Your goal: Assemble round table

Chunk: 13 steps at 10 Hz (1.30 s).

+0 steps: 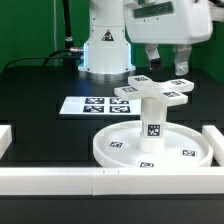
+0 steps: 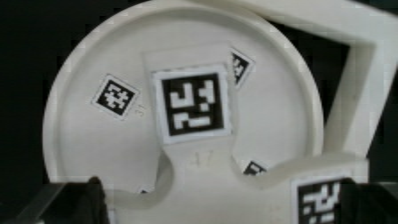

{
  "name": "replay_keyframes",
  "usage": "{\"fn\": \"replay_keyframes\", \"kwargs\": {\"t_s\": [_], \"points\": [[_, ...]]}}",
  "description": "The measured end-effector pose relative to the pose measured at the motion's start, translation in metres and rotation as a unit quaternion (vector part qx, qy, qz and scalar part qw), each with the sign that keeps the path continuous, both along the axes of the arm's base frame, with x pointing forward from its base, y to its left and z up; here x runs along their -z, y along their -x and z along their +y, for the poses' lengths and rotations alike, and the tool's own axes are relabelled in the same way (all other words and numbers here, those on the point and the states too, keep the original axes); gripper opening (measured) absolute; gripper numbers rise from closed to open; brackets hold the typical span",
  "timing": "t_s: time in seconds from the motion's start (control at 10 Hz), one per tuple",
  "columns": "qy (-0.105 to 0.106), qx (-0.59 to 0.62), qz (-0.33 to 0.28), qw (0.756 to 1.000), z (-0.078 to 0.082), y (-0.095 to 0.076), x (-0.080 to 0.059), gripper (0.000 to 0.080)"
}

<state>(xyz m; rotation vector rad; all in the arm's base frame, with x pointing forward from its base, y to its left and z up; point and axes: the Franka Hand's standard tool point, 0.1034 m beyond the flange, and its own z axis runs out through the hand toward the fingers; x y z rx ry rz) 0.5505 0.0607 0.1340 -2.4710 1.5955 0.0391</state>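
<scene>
The large round rimmed disc lies on the black table near the front. The short cylinder leg stands upright at its middle. The cross-shaped piece sits on top of the leg. My gripper hangs just above the cross's far right arm, jaws wide apart and holding nothing. In the wrist view the disc fills the picture, a cross arm's tag faces the camera, and the cross lies between my dark fingertips; my gripper is open.
The marker board lies flat behind the disc, towards the exterior view's left. Long white border blocks run along the front, the left and the right. The robot base stands at the back.
</scene>
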Motion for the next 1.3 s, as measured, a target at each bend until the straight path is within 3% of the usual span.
{"fn": "replay_keyframes", "kwargs": {"t_s": [0.5, 0.6, 0.9, 1.2, 1.3], "points": [[0.015, -0.161, -0.029, 0.986, -0.0011, 0.0000, 0.0008, 0.0649], [0.027, -0.249, -0.040, 0.967, -0.0021, 0.0012, 0.0014, 0.0649], [0.034, -0.424, -0.047, 0.904, -0.0035, -0.0046, 0.0008, 0.0649], [0.039, -0.494, -0.060, 0.866, -0.0047, -0.0046, 0.0021, 0.0649], [0.041, -0.532, -0.067, 0.843, -0.0052, -0.0045, 0.0023, 0.0649]]}}
